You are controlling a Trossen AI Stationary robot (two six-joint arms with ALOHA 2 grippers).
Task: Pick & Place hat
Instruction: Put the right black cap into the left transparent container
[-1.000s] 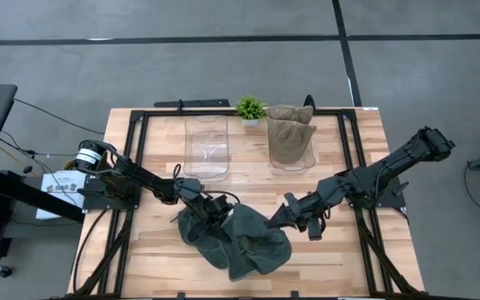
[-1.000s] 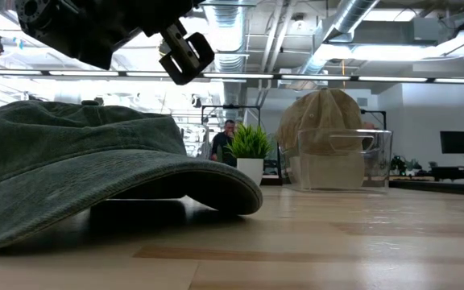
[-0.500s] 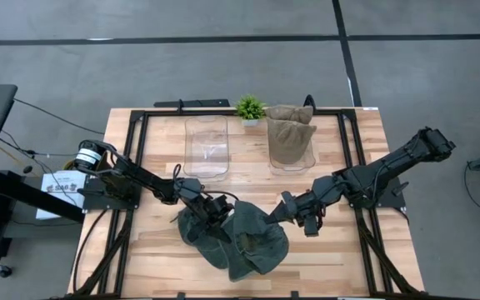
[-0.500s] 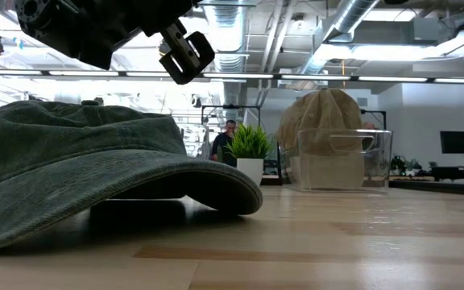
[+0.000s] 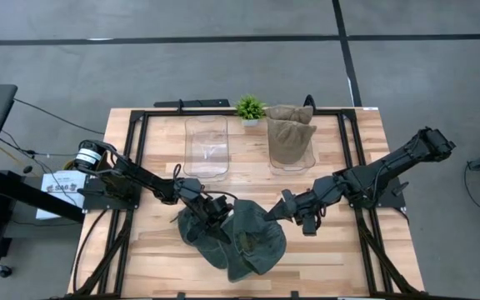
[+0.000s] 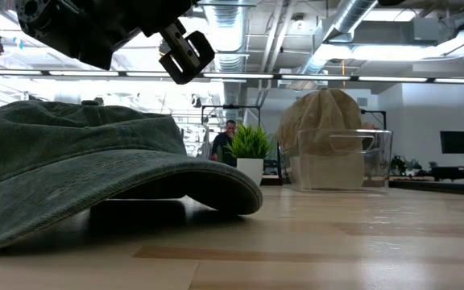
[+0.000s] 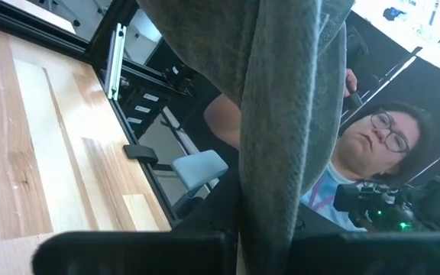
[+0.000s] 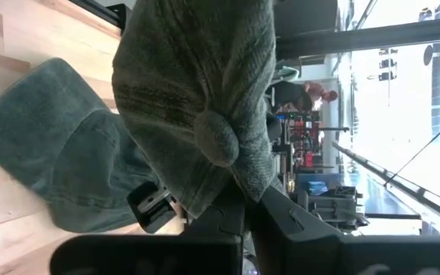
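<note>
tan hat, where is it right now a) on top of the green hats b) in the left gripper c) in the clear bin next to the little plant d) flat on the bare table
c, the tan hat sits in the clear bin beside the small plant, away from both grippers.

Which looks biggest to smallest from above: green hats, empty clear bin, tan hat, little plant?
High view, largest first:
1. green hats, bunched between the left gripper and right gripper
2. empty clear bin
3. tan hat, near the bin's size, so unsure
4. plant
</note>
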